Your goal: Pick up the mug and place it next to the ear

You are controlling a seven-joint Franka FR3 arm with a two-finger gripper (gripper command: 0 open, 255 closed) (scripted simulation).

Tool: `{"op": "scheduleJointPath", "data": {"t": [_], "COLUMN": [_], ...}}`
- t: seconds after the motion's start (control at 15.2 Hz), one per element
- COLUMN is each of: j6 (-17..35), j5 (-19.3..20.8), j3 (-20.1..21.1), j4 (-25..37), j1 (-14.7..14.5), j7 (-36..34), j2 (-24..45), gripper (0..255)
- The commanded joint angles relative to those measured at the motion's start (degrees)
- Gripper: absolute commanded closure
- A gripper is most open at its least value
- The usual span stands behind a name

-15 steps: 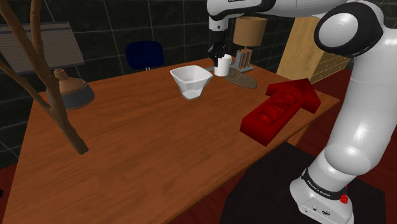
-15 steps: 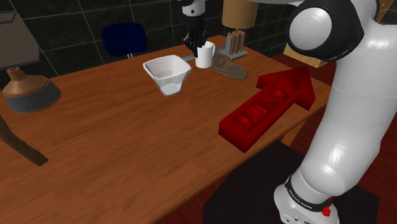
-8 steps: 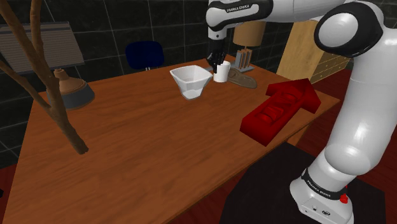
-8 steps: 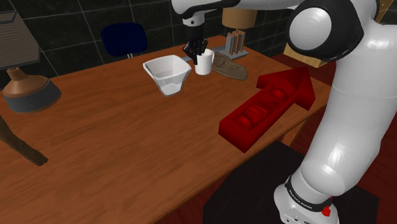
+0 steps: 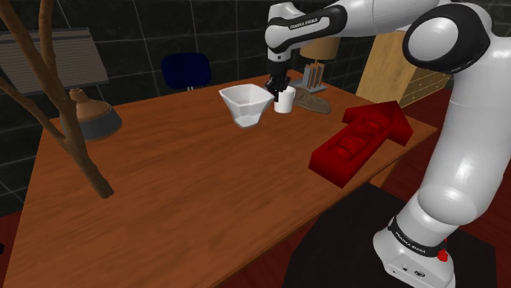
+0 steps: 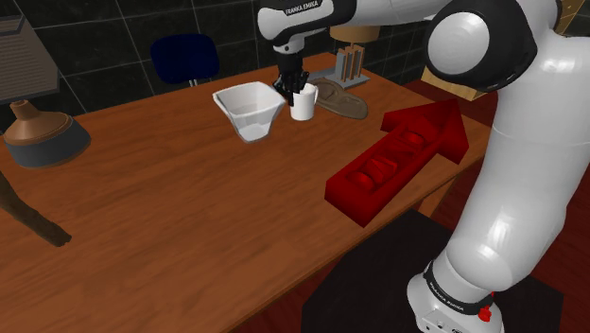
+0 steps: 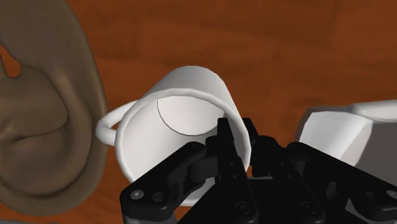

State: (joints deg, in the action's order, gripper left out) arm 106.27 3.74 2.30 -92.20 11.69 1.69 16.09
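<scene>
While the mug (image 7: pixel 172 121) is pinched by the gripper (image 7: pixel 238 137) — its white rim wall clasped between the two black fingers (image 7: pixel 222 137) — it is kept upright and hung straight below the hand. Whether its base touches the wooden table (image 5: pixel 180 196) cannot be told. The handle is turned away from the fingers toward the ear (image 7: pixel 38 127), a grey-brown ear shape laid flat on the wood just beside the mug; the handle's loop is seen reaching the ear's edge in the wrist view. On the gripper's other side, just as close, a white bowl (image 5: pixel 246 105) with slanted walls is set, so the mug is placed between bowl and ear. A little behind the ear, a tan cylinder (image 5: pixel 322 39) is seen on a slatted grey base. Farther out from the gripper, toward the stand, a red arrow-shaped tray (image 5: pixel 360 135) is laid near the table edge. The white arm (image 5: pixel 458 123) is bent up from the black stand (image 5: pixel 344 254) and over to the hand. Well apart from the gripper — beyond the table's far side — a dark blue chair (image 5: pixel 187 69) is placed. Farthest off, a brown lidded pot (image 5: pixel 86 114) and a bare brown branch (image 5: pixel 74 139) are seen.
</scene>
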Motion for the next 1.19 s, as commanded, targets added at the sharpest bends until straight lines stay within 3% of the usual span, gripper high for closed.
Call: {"op": "scheduleJointPath", "data": {"t": [0.0, 0.59, 0.66, 0.99, 1.12], "j6": [1.68, 2.31, 2.33, 2.31, -1.39], "j5": [0.00, -0.04, -0.05, -0.04, -0.11], "j3": [0.08, -0.10, -0.11, -0.08, -0.01], "j4": [-1.73, -2.22, -2.68, -2.23, 1.06], "j1": [-0.09, -0.25, -0.24, -0.23, -0.34], "j7": [-0.13, -0.13, -0.11, -0.13, -0.07], "j2": [0.31, 0.44, -0.01, 0.44, 0.03], "gripper": [255, 255, 0, 0, 0]}}
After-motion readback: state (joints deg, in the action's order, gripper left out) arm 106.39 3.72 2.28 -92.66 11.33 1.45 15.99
